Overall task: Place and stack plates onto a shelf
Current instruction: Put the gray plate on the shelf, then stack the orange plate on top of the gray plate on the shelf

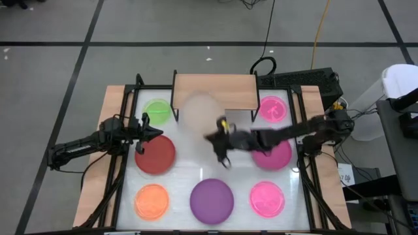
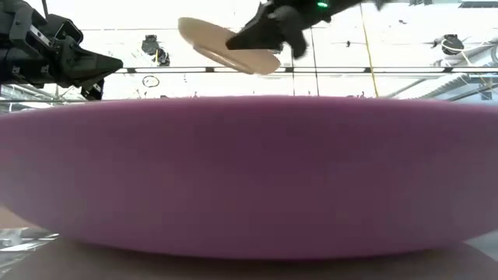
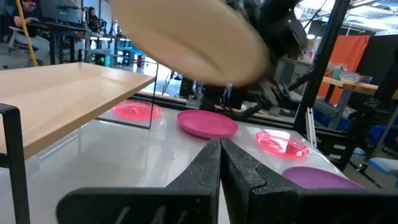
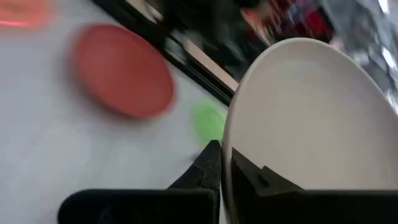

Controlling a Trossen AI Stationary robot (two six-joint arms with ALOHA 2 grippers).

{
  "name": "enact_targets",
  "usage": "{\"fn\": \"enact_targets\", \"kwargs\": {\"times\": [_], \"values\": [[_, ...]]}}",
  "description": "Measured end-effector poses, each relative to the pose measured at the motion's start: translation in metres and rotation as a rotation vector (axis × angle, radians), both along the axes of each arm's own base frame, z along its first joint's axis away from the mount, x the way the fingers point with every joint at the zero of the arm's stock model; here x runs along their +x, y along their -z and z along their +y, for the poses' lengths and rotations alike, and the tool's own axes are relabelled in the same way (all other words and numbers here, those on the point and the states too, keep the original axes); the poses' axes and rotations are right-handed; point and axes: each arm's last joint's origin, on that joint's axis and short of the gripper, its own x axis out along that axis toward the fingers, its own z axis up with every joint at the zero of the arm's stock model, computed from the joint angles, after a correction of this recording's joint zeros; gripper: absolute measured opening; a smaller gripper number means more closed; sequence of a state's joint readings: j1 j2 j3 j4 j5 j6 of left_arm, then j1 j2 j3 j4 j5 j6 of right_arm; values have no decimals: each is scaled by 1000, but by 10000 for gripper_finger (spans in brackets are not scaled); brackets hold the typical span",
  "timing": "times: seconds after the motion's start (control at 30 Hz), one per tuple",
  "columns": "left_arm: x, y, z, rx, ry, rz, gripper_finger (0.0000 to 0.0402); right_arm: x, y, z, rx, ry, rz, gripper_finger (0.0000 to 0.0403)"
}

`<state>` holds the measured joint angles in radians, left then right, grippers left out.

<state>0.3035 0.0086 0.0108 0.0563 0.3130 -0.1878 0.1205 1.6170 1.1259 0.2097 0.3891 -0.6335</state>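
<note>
My right gripper [image 1: 214, 138] is shut on a beige plate [image 1: 198, 114], which hangs above the table's middle, just in front of the light-wood shelf [image 1: 215, 90]. The low view shows that plate [image 2: 226, 43] tilted in the air. On the white tabletop lie a green plate [image 1: 157, 111], a dark red one [image 1: 155, 155], an orange one [image 1: 151, 200], a purple one [image 1: 211, 200], a magenta one [image 1: 273, 156] and two pink ones [image 1: 267, 198] [image 1: 272, 108]. My left gripper [image 1: 159, 132] is shut on nothing at the left, above the dark red plate's far edge. My right gripper pinches the beige plate's rim [image 4: 229, 158] between its two fingers, one on each face. The fingers reach in from the table's right side, slanting slightly down. The plate is lifted clear of the table and tilted, stretching away from the fingers toward the left.
The shelf's board [image 3: 62, 93] stands on thin black legs at the far middle. The table's black frame posts [image 1: 124, 156] run along both sides. The purple plate [image 2: 249, 179] fills the low view close to the near edge.
</note>
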Motion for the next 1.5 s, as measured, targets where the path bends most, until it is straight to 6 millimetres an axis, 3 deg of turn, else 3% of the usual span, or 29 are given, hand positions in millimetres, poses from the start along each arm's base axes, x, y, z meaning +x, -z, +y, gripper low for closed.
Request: {"fn": "enact_targets", "kwargs": {"times": [0.23, 0.37, 0.5, 0.73, 0.97, 1.23, 1.5], "values": [[0, 0, 0, 0, 0, 0, 10, 28, -39, -74, 6, 128, 21, 1], [0, 0, 0, 0, 0, 0, 10, 30, -35, -107, 86, 111, 6, 1], [0, 0, 0, 0, 0, 0, 10, 35, -25, -126, 203, 98, -38, 1], [0, 0, 0, 0, 0, 0, 10, 50, 8, -134, 216, 119, 15, 3], [0, 0, 0, 0, 0, 0, 10, 59, 28, -139, 142, 193, 30, 34], [0, 0, 0, 0, 0, 0, 10, 59, 25, -141, 108, 264, 1, 76], [0, 0, 0, 0, 0, 0, 10, 57, 7, -119, 46, 195, -7, 122]]}}
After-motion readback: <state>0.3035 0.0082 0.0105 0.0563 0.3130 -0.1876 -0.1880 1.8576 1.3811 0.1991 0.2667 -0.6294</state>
